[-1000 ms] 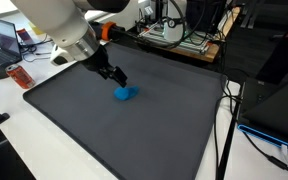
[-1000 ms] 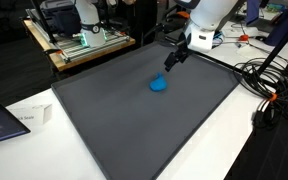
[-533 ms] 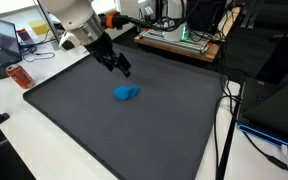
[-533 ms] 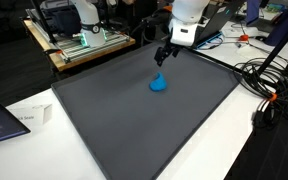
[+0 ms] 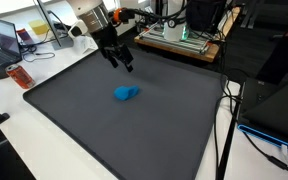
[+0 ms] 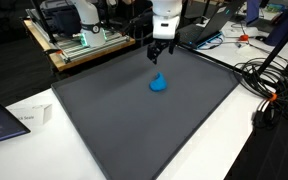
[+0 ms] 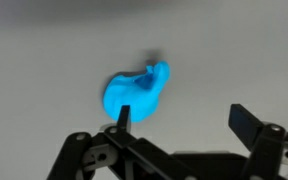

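Observation:
A small bright blue lump lies on the dark grey mat, seen also as the blue lump near the mat's far part. My gripper hangs above the mat, behind the lump and clear of it; from the opposite side the gripper stands just above the lump. In the wrist view the blue lump lies ahead of the gripper, toward the left finger. The jaws are open and empty.
White table around the mat holds a red-orange object and a laptop at one edge. A metal rack with electronics stands behind. Cables trail beside the mat. A paper slip lies on the white table.
The arm has risen and drawn back from the blue lump toward the mat's far edge. The lump has stayed where it was. The jaws stay open.

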`<action>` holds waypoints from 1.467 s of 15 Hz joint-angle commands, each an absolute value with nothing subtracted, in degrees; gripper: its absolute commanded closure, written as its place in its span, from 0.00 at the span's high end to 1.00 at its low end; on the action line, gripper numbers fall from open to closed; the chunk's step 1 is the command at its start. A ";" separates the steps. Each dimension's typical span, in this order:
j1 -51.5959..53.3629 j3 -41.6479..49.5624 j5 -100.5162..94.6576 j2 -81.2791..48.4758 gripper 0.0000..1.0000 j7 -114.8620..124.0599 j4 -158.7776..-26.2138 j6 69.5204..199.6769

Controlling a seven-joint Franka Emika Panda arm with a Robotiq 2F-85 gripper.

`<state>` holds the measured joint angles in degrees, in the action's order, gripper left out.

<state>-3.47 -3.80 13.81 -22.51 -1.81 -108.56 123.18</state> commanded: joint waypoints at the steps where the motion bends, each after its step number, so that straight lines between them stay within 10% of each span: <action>1: -4.95 -4.27 19.83 -17.31 1.00 -7.13 -116.97 130.44; 22: -8.13 -7.47 53.02 -12.76 1.00 -35.33 -135.14 154.53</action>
<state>-7.02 -5.88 47.86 -15.63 -30.01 -131.43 152.03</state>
